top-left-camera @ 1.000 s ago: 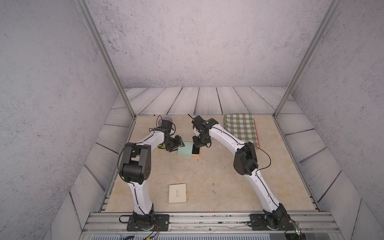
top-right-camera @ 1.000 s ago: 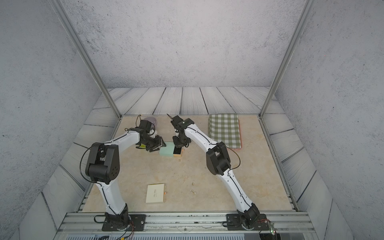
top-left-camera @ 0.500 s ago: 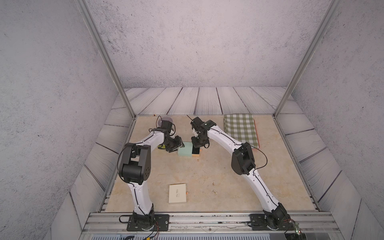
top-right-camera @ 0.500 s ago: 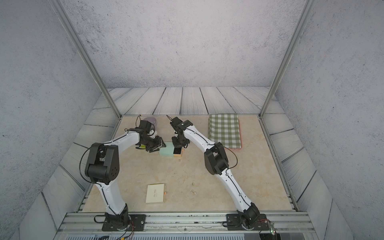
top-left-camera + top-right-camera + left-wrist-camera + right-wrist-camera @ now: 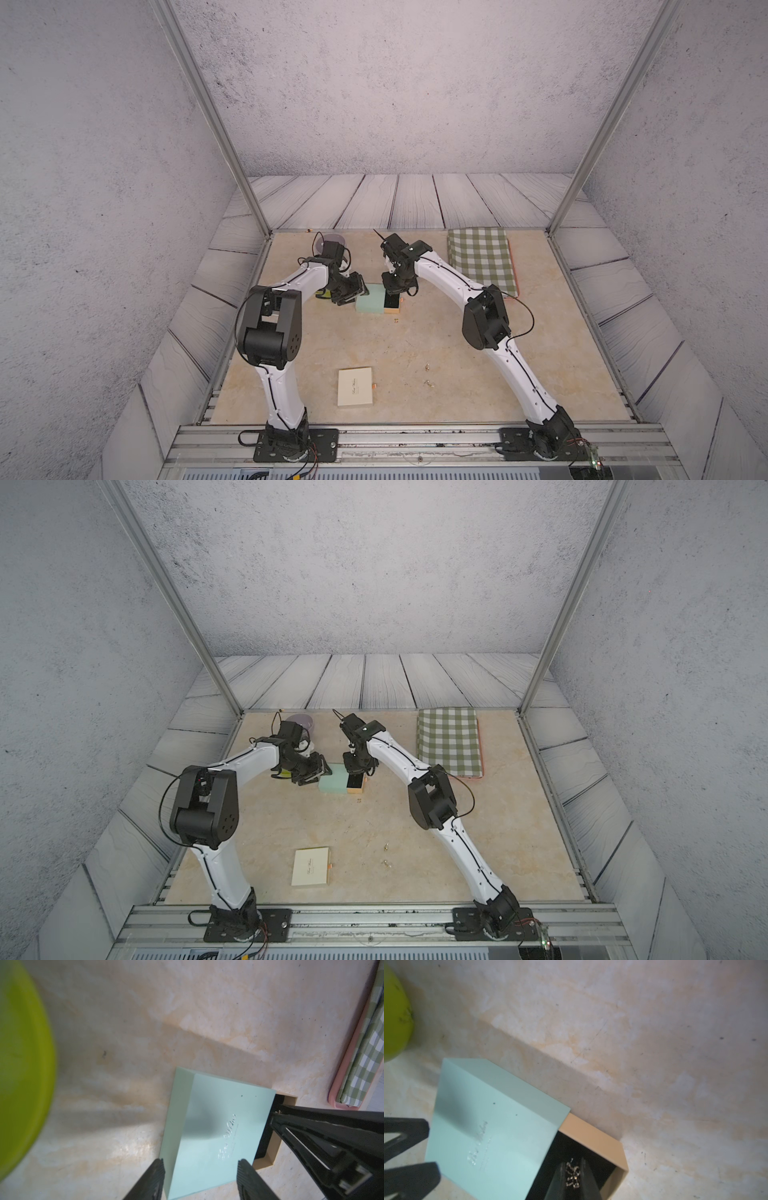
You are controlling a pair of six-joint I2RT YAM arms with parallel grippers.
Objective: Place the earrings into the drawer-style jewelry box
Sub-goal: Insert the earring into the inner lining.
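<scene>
Marbled beige tabletop (image 5: 415,345) fills the cell between grey textured walls, and both arms reach to one spot on it, where the mint jewelry box (image 5: 371,303) sits with its tan drawer (image 5: 394,309) pulled partly out toward the right arm's side.

The left gripper (image 5: 200,1169) stands about half open, its two fingers (image 5: 154,1176) straddling the closed end of the mint sleeve. Whether the pads actually press the sleeve I cannot tell; the straddle looks meant to brace the box so it does not slide while the drawer is loaded.

The right gripper (image 5: 574,1176) is nearly closed on one earring (image 5: 572,1175), a small glinting cluster pinched between its tips. It hangs directly over the drawer's dark lining, so the next step is probably to release it there.

More earrings (image 5: 428,376) lie loose on the table well behind both grippers, near the arm bases, and another tiny pair (image 5: 396,320) rests just beside the drawer's front. A cream box (image 5: 355,387) sits nearer the bases.
</scene>
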